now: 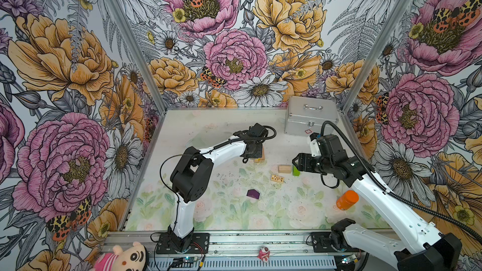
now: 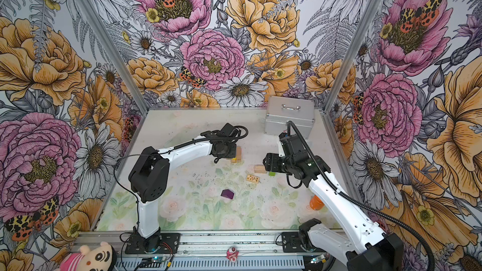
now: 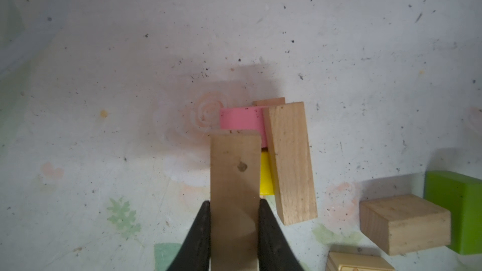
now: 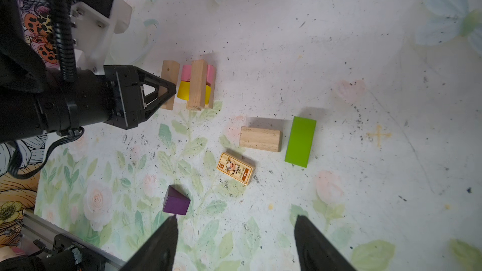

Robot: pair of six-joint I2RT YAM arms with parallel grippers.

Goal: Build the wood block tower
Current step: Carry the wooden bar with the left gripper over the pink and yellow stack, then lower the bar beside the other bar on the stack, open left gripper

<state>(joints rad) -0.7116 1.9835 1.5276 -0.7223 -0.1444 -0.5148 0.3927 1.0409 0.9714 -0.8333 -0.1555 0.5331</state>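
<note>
Now the left gripper [image 3: 234, 203] pinches a tan plank [image 3: 234, 168], parallel to the laid plank [image 2: 238, 151] at its 3 o'clock in a top view; right gripper [image 4: 236, 217] spread, empty.

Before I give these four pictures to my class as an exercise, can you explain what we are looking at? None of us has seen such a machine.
The machine is two robot arms, the left arm and the right arm, bolted at the front of a table. Two pictures look down on the whole scene and are nearly alike. The other two come from a camera on each arm's wrist, looking past its hand. The left hand is closed on a tan plank, beside a small cluster: a pink block, a yellow block and a second tan plank. The right hand is open and holds nothing. Loose on the table lie a tan block, a green block, a printed block and a purple pointed block. An orange bottle and a silver case sit off to the side.
</note>
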